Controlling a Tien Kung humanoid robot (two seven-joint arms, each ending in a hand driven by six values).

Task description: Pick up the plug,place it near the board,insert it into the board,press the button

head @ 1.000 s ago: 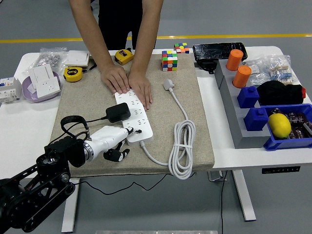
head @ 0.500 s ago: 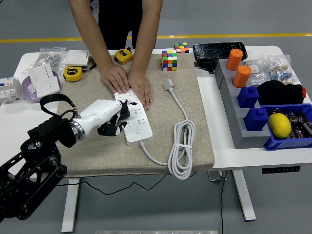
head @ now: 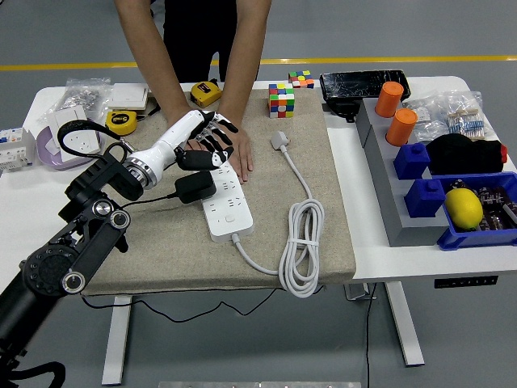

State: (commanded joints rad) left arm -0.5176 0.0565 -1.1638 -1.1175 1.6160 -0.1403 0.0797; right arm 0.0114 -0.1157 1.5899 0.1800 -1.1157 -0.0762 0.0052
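While the black plug [head: 195, 187] sits in the white power strip [head: 224, 201], my left hand [head: 198, 139] hovers with fingers spread, holding nothing.

Nearest me, my black left arm [head: 77, 250] rises from the lower left corner over the tan mat [head: 234, 194]. The strip's white cord [head: 299, 242] lies coiled on the mat to its right, its own white plug [head: 279, 140] loose farther back. The black plug stands at the strip's left edge, its thin black cable trailing left. Just beyond it, my hand hangs above the strip's far end, over a person's hands [head: 234, 149] pressed flat there. Behind them sit yellow tape measures [head: 121, 122] and puzzle cubes [head: 281, 101].
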